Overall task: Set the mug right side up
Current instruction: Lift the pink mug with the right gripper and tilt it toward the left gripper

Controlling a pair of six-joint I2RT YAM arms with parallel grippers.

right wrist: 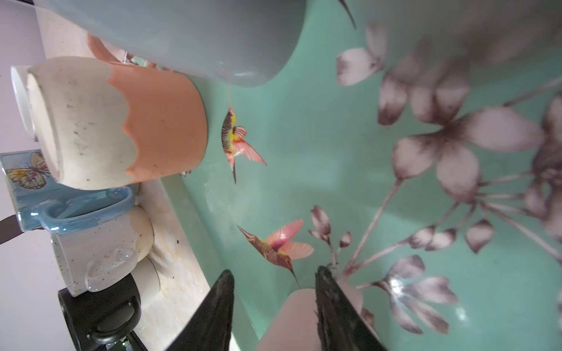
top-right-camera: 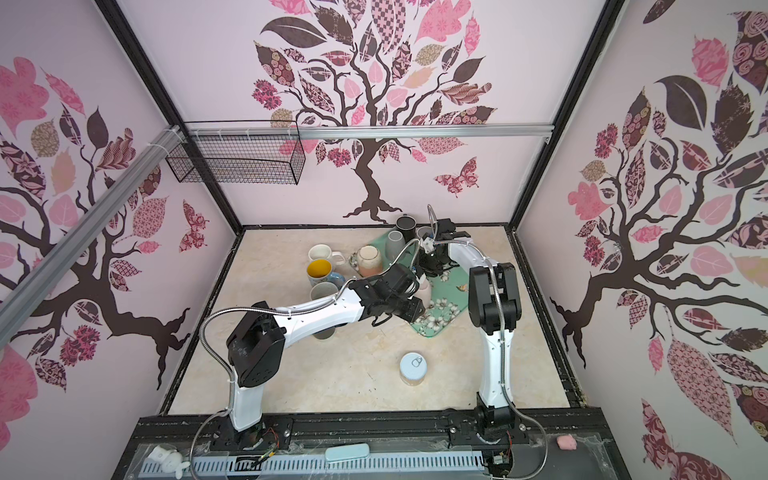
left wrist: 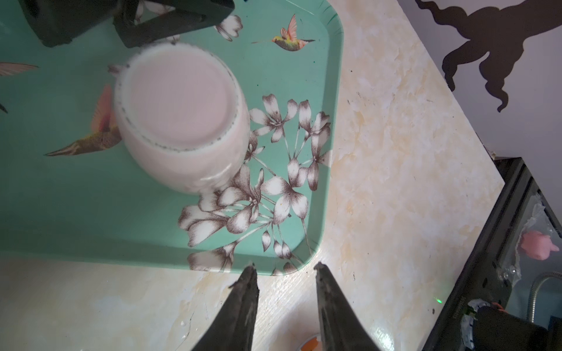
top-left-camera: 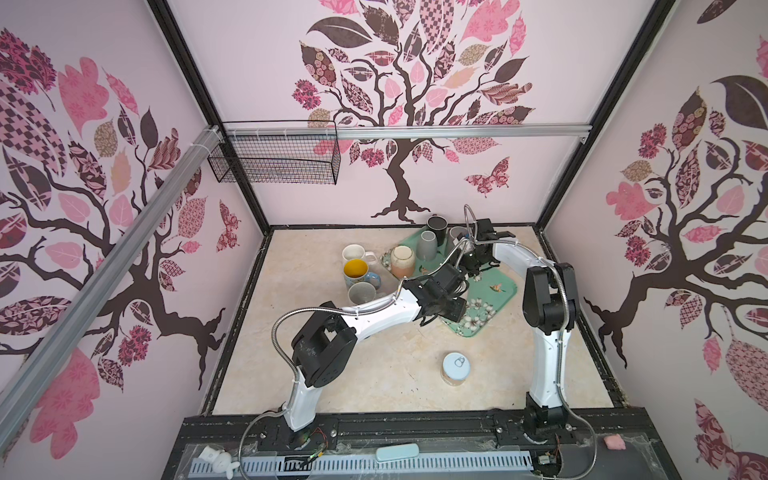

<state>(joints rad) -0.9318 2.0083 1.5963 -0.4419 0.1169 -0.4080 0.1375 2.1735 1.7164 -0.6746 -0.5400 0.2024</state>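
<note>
the pink mug (left wrist: 179, 121) stands base-up on the teal tray (left wrist: 91, 218), near its flowered front corner, the turning not yet done. the right fingers (right wrist: 216, 313) are both off its far side, not around it. the left fingers (left wrist: 243, 307) hang parted and empty over the counter (left wrist: 395, 182).

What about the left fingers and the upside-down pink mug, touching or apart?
Apart. In the left wrist view the left gripper sits at the rim of the tray, with bare tray floor between its fingers and the pink mug.
</note>
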